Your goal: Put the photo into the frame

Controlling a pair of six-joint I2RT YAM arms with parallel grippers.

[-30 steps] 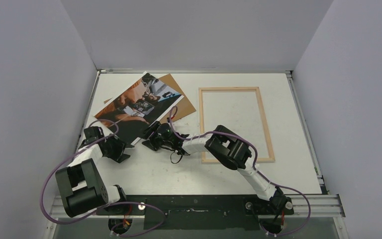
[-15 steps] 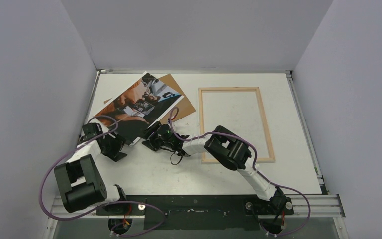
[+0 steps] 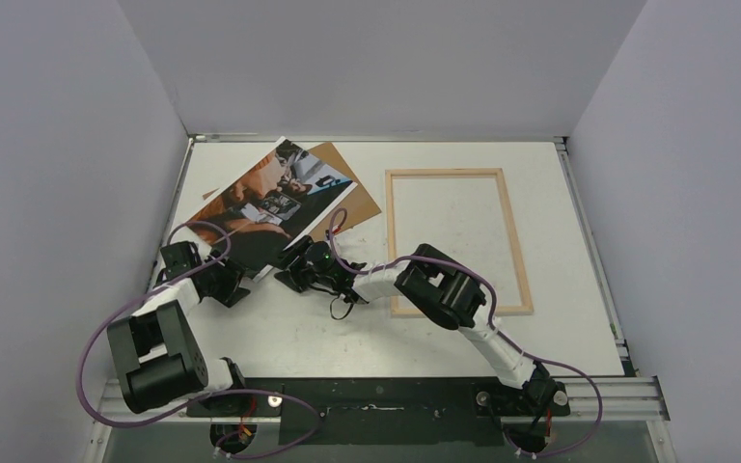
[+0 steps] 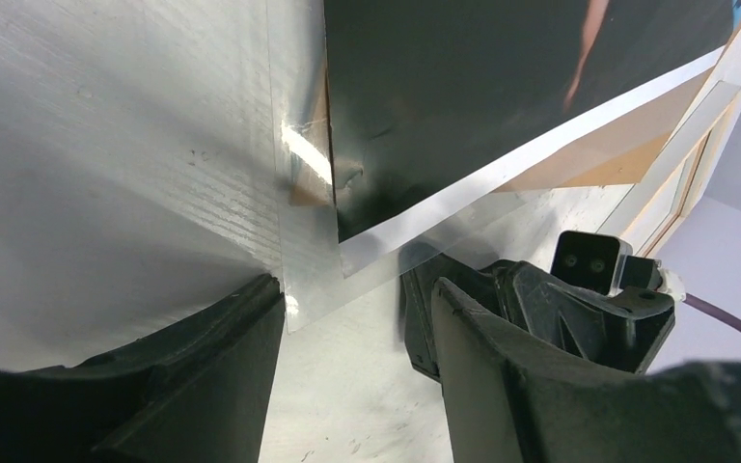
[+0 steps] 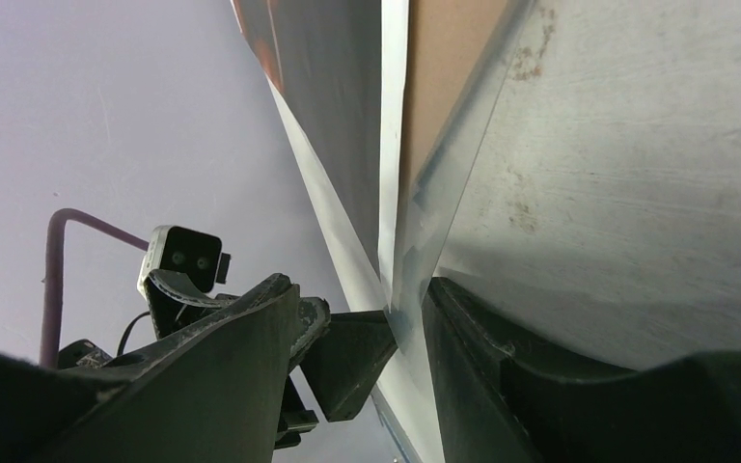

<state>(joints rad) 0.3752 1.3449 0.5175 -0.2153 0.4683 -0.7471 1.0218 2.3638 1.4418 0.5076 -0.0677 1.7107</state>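
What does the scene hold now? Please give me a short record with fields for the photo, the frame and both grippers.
photo: flat at the far left, turned at an angle, on a brown board
frame: flat right of centre, no print in it
left gripper: open, at the photo's near corner
right gripper: at the photo's near edge; part open
clear sheet: juts out past the photo's near corner, its corner between the left fingers
task state: photo not yet in the frame
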